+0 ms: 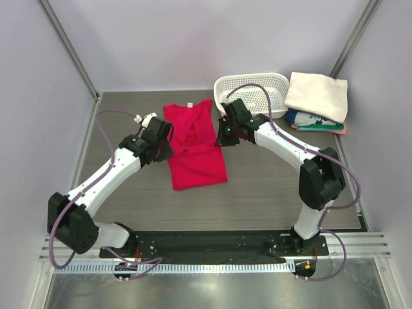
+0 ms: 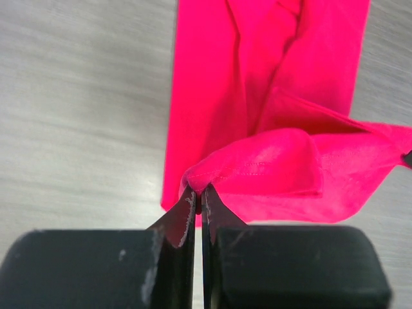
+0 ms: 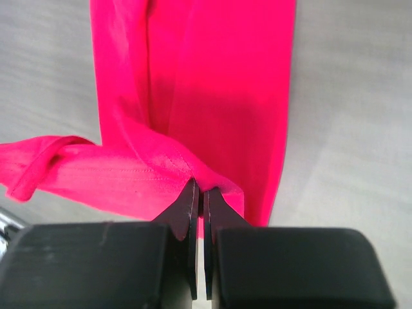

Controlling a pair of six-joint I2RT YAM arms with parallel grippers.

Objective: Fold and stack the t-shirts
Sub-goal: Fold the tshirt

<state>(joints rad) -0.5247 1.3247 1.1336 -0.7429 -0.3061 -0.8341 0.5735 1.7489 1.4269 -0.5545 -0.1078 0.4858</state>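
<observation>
The crimson-red t-shirt [image 1: 194, 149] lies on the table's middle, folded into a long strip. My left gripper [image 1: 168, 141] is shut on its left edge; in the left wrist view the gripper [image 2: 200, 191] pinches a raised fold of the red cloth [image 2: 270, 161]. My right gripper [image 1: 219, 138] is shut on the right edge; in the right wrist view the gripper [image 3: 201, 188] clamps a hemmed fold of the shirt [image 3: 212, 84]. A cream-white t-shirt [image 1: 317, 94] lies folded on top of a teal/white-printed shirt [image 1: 315, 122] and a pink one [image 1: 343, 129] at the back right.
A white perforated basket [image 1: 252, 93] stands at the back, just behind my right gripper and left of the folded stack. The table [image 1: 270, 187] is grey wood grain, walled at left, back and right.
</observation>
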